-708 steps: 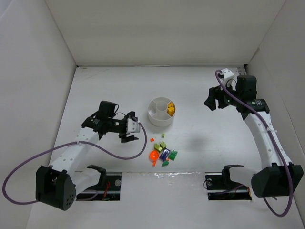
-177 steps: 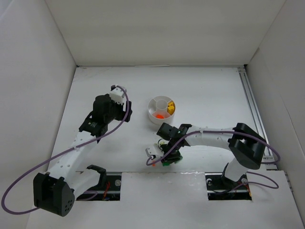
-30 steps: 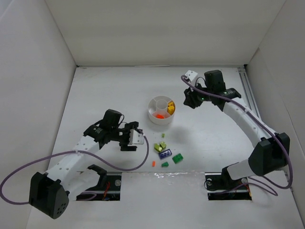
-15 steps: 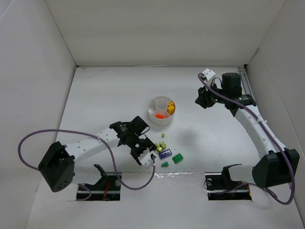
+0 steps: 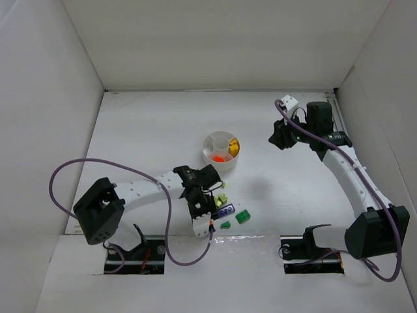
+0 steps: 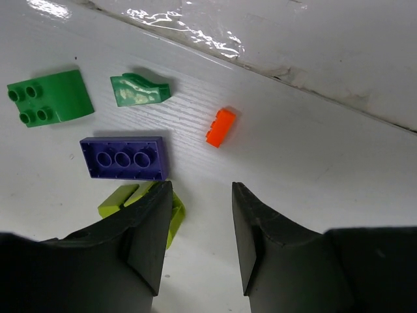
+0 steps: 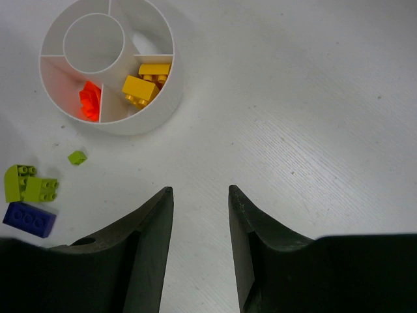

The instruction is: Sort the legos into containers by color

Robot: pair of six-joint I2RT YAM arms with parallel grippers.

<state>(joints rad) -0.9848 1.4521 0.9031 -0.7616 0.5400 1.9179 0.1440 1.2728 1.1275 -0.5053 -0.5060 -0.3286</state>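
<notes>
White left arm (image 5: 142, 190) stoops over the legos (image 5: 226, 209), right arm (image 5: 348, 173) raised, both jaws parted.

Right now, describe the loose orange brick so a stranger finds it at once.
In the top view, below the white dish, loose bricks lie by the left gripper. The orange brick lies apart from the purple brick, the only orange one outside the dish.
</notes>
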